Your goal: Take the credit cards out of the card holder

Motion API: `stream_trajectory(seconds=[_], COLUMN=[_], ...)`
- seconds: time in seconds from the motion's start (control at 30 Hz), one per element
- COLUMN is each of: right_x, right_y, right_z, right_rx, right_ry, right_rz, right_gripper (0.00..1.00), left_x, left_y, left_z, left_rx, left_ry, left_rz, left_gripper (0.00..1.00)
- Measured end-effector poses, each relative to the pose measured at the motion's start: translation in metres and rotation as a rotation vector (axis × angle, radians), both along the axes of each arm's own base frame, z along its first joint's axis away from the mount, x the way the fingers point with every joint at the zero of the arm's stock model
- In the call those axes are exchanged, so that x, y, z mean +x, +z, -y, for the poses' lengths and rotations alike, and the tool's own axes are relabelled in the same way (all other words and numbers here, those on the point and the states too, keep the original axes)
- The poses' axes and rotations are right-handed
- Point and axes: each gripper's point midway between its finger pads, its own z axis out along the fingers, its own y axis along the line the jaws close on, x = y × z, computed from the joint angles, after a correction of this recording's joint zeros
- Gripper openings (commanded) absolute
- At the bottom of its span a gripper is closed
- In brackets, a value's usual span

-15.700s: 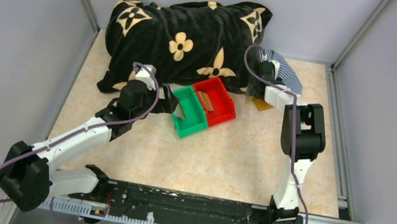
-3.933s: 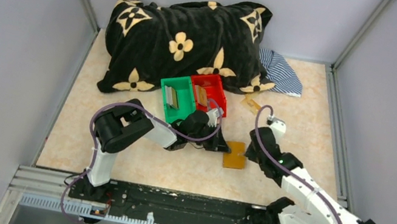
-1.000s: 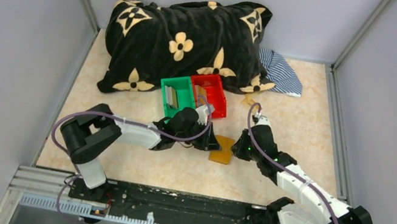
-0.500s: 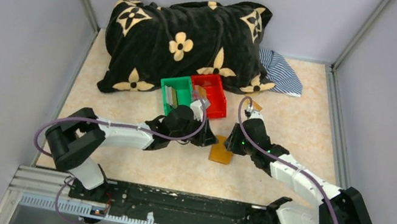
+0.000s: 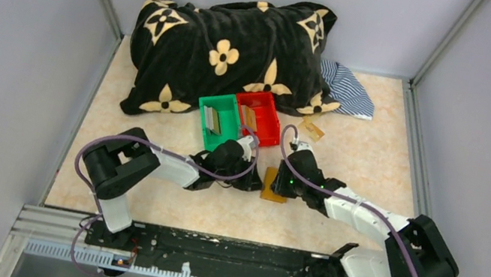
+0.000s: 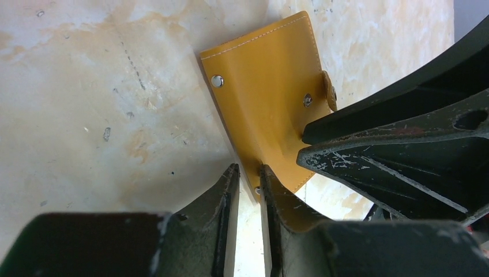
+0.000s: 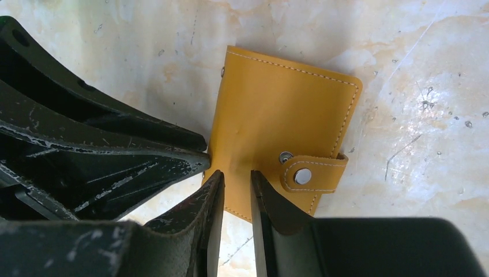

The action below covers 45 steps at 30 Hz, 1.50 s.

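In the green bin (image 5: pixel 201 112), at 11 o'clock from the card holder (image 5: pixel 274 188), silvery credit cards (image 5: pixel 213 119) standing on edge. In the red bin (image 5: pixel 274 127), touching the green one on its 3 o'clock side, a single tan card (image 5: pixel 250 119) leaning.

Behind both bins, at 12 o'clock on the pale marbled bench (image 5: pixel 369 153), a heaped black blanket (image 5: pixel 228 44) with gold flower motifs. At 1 o'clock, a blue-striped cloth (image 5: pixel 348 90). Just past the red bin, a small tan tag (image 5: pixel 312 130) loose on the bench. Grey walls (image 5: pixel 11 67) on three sides, metal rails (image 5: pixel 416 157) along the edges.

Near bench centre, lying flat and closed, the mustard-tan holder, long axis running roughly 12 to 6, strap tab (image 7: pixel 314 172) unsnapped on the edge beside the right tool (image 7: pixel 233 176). At the holder's 9 o'clock edge, the left tool (image 6: pixel 248 173); at its 3 o'clock edge, the right one. Fingers of each drawn to a narrow slit over the leather; actual pinch on it: cannot tell.
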Motion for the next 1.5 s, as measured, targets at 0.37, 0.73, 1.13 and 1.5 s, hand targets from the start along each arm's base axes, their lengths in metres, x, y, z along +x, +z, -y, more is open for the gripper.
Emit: stream_trajectory(seconds=[0.37,0.73,1.13,1.5], right_x=[0.006,0.004,-0.001,-0.011], right_y=[0.011,-0.006,0.002,-0.009], right_z=[0.023,0.081,0.062,0.046], right_rx=[-0.026,-0.119,-0.06,0.046], right_ry=[-0.1,-0.272,-0.187,-0.131], right_rz=[0.04,-0.016,-0.007,-0.019], right_gripper=[0.23,0.23,0.37,0.36], left_x=[0.001,0.002,0.001,-0.001], left_y=[0.0,0.001,0.001,0.001], left_z=[0.009,0.015,0.019,0.018], left_rx=[-0.029,-0.031,-0.038,-0.047], left_ry=[-0.011,-0.026,-0.042,-0.039], left_rz=[-0.01,-0.02,-0.029,-0.056], left_gripper=[0.25,0.25,0.24,0.24])
